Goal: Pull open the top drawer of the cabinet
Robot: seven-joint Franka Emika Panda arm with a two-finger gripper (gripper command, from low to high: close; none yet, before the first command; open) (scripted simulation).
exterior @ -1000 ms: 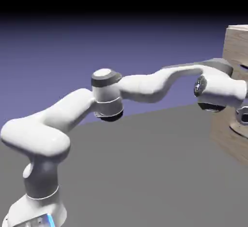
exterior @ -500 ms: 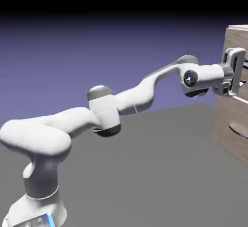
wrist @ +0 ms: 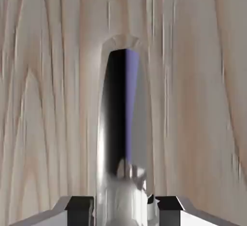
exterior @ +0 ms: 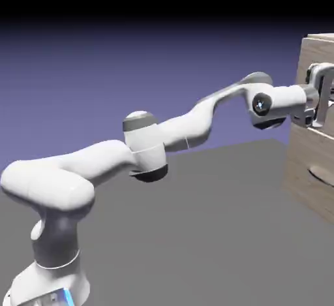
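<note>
Two fingertips [wrist: 79, 211] of my hand [wrist: 124, 212] are closed narrow on the bar handle [wrist: 123, 138], one to each side, at the bottom of the hand frame. The handle's long axis runs from bottom centre toward upper centre of that frame, between the fingertips. Directly ahead of me lies the top drawer [wrist: 195, 80], its wood-grain front filling the frame behind the handle. I judge the grasp step complete and the pull next: retract straight off the front, toward the left of the exterior frame, along my arm [exterior: 189, 128]. Caution: a sideways pull could slip the polished bar. The cabinet [exterior: 303, 145] stands at the right edge; its lower handle [exterior: 321, 175] sits below my hand. Nothing visible blocks the retreat above the tabletop [exterior: 215, 226].
</note>
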